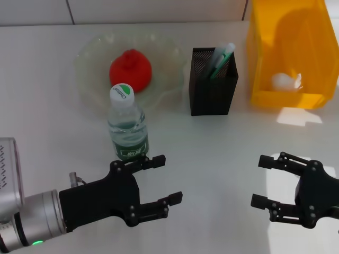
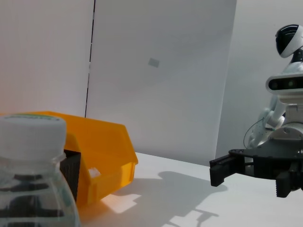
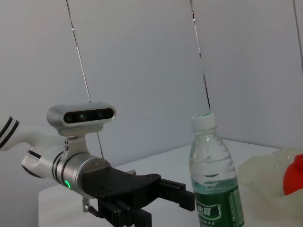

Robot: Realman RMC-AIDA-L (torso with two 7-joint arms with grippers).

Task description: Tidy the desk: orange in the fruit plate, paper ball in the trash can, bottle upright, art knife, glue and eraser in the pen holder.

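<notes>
The orange [image 1: 131, 70] lies in the fruit plate [image 1: 87, 63], also seen in the right wrist view as the orange [image 3: 294, 174] in the plate [image 3: 265, 182]. The bottle [image 1: 127, 126] stands upright just in front of the plate. My left gripper [image 1: 168, 179] is open, empty, just in front and right of the bottle [image 3: 215, 182]. My right gripper [image 1: 259, 181] is open and empty at the front right. The pen holder [image 1: 212, 95] holds the green glue [image 1: 223, 58] and a slim grey art knife [image 1: 213, 63]. The paper ball [image 1: 286, 80] lies in the trash can [image 1: 288, 98]. The eraser is hidden.
The trash can [image 2: 102, 156] stands at the table's back right, with the pen holder [image 2: 71, 176] to its left. Bare white tabletop lies between the two grippers and along the front. A wall rises close behind the table.
</notes>
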